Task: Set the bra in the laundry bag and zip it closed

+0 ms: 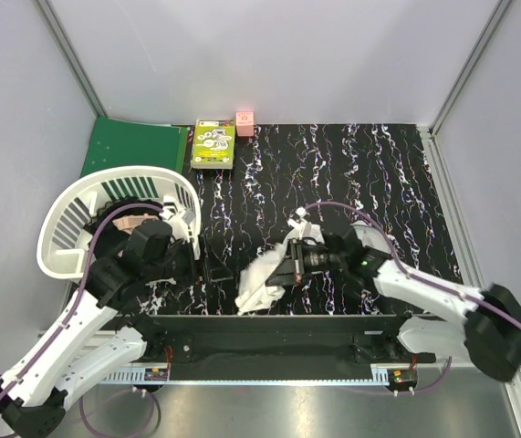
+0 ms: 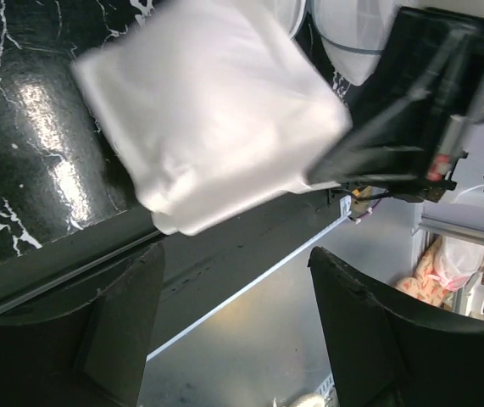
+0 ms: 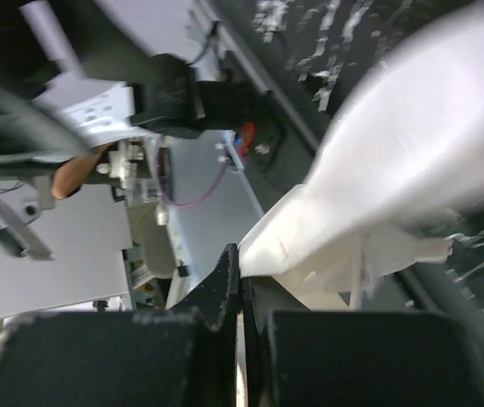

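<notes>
The white mesh laundry bag (image 1: 258, 281) hangs crumpled above the table near its front edge, between my two grippers. My right gripper (image 1: 280, 263) is shut, pinching the bag's right edge; in the right wrist view the jaws (image 3: 240, 256) close on a thin fold of the bag (image 3: 411, 153). My left gripper (image 1: 214, 274) is open and empty just left of the bag; in the left wrist view (image 2: 235, 254) the bag (image 2: 216, 110) hangs beyond the spread fingers, untouched. The black bra is not visible in any view.
A white slatted basket (image 1: 68, 228) stands at the left with a pale pink garment (image 1: 132, 220) inside. A green folder (image 1: 132, 146), a green-and-white box (image 1: 214, 143) and a small pink block (image 1: 244, 122) sit at the back. The black rail (image 1: 269, 324) runs along the front edge.
</notes>
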Robot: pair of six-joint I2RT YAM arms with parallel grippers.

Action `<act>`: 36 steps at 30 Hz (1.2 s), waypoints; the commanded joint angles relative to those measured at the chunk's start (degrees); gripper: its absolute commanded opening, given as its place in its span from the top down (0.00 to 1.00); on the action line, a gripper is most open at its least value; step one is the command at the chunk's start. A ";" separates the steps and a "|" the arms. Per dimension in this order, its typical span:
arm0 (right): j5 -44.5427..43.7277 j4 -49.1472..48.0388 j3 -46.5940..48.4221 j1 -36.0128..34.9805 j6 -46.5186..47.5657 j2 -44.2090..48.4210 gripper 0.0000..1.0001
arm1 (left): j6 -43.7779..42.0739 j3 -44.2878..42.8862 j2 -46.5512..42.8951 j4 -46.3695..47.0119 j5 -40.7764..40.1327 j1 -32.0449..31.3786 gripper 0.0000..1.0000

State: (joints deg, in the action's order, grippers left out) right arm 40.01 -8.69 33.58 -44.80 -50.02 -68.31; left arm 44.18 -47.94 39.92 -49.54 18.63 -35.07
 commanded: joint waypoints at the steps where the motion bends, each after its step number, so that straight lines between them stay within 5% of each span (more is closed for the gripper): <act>1: 5.51 11.31 -1.85 -0.03 -7.45 10.11 1.00 | 3.18 1.01 -1.43 6.47 2.98 -1.23 0.27; 6: 8.15 19.66 -0.72 0.23 -13.26 16.99 1.00 | 2.93 -1.18 0.59 6.56 4.92 -2.46 0.26; 19: 15.54 22.31 25.90 8.41 5.54 -29.46 1.00 | 3.98 -1.45 13.07 7.09 -1.31 -3.43 0.32; 28: 15.11 30.80 34.62 11.22 14.41 -40.14 0.99 | 1.61 -4.08 22.12 9.81 -3.69 -4.83 0.37; 36: 2.19 49.35 41.82 11.40 30.23 -42.43 0.78 | 4.15 -3.65 33.37 18.49 -7.65 -7.73 0.62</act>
State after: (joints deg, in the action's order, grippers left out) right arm 48.75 29.56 70.96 -33.41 -29.21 -109.78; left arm 47.35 -49.95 69.63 -38.50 14.37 -41.80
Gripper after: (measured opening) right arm 0.175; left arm 0.424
